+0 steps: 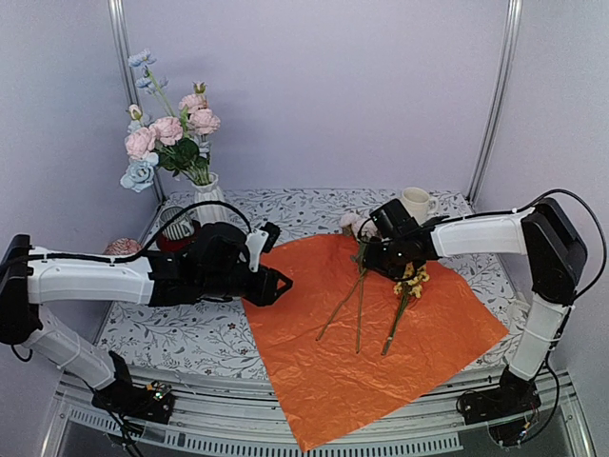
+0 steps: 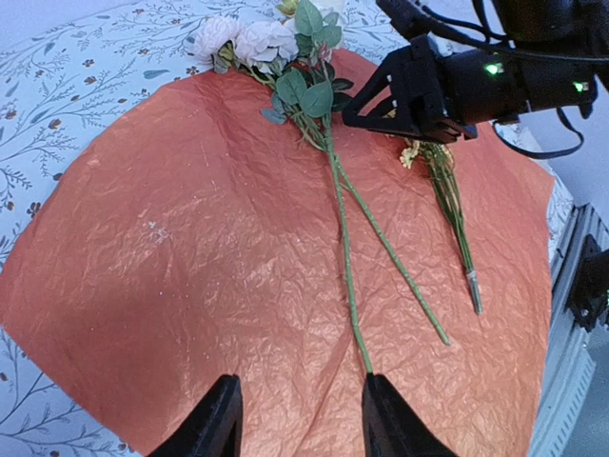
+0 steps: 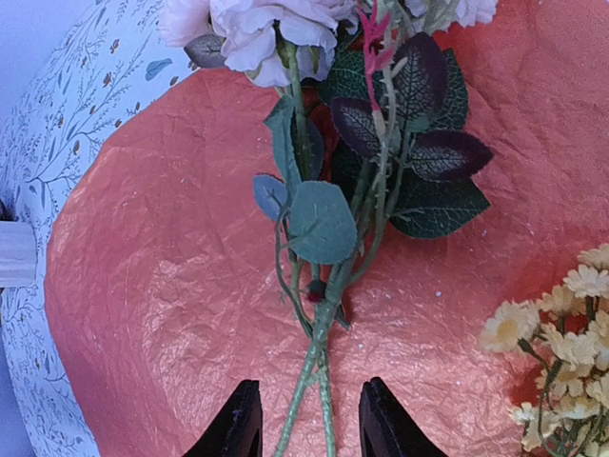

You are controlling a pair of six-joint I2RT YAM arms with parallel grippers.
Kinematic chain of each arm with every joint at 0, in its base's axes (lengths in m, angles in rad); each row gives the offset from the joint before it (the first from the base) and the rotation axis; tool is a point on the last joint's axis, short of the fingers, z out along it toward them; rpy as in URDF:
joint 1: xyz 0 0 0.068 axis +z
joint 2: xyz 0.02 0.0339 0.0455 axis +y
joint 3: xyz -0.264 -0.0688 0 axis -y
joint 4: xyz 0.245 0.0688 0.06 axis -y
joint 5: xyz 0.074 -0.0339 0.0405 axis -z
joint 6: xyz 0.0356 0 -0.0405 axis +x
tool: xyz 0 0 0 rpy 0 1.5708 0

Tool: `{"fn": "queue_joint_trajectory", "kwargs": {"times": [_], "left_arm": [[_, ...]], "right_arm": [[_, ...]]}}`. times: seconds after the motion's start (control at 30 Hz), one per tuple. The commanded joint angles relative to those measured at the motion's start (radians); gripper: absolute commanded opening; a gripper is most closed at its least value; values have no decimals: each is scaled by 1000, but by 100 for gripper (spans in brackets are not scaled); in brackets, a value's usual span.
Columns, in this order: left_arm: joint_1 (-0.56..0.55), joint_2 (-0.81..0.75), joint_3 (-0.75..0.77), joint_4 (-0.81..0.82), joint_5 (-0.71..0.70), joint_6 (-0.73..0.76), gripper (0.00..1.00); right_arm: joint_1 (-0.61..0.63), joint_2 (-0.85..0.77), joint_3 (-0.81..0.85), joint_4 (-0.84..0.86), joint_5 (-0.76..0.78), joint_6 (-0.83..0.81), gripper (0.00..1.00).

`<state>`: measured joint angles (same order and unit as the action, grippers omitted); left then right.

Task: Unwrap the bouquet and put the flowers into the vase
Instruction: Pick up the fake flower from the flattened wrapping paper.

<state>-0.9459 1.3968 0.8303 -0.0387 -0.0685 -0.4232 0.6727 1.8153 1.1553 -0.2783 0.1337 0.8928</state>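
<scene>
**benchrat:** ok, where's everything sitting? I've got the white ribbed vase (image 1: 209,193) upright at the far left corner of the worktop (image 1: 152,333), with pink and pale blue blooms (image 1: 169,133) standing in it.

**mossy_k:** yep, same. The orange wrapping paper (image 1: 381,371) lies open and flat across the middle of the worktop, and one corner hangs over the near edge. On it are the loose flowers:
- The pink roses (image 2: 252,40), with green leaves, have their heads toward the far edge. Their long rose stems (image 2: 347,257) run back toward the near edge.
- Just to the right is a sprig of small yellow daisies (image 3: 561,333), lying apart from the rose stems.

**benchrat:** and the grippers?

**mossy_k:** The left gripper (image 2: 302,379) hangs over the left edge of the paper. Its fingers are spread and nothing is between them. In its wrist view one stem tip ends close by a finger, and I can't tell if it touches.

The right gripper (image 3: 312,384) is over the rose stems, just below the leaves. Its fingers sit either side of the stems with a gap on both sides, so it's straddling them, not pinching.

**benchrat:** anything else on there?

**mossy_k:** A cream mug (image 1: 416,203) sits at the far edge, right of the middle. A striped grey cup (image 1: 176,225) is just in front of the vase.
</scene>
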Motion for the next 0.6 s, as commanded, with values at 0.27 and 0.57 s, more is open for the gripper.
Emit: {"fn": "queue_joint_trajectory", "kwargs": {"times": [0.27, 0.57], "left_arm": [[19, -123, -106, 113, -30, 0, 45], [27, -152, -118, 128, -30, 8, 44]], "right_arm": [[-46, 118, 46, 27, -26, 18, 37], [-62, 182, 94, 53, -54, 16, 35]]}}
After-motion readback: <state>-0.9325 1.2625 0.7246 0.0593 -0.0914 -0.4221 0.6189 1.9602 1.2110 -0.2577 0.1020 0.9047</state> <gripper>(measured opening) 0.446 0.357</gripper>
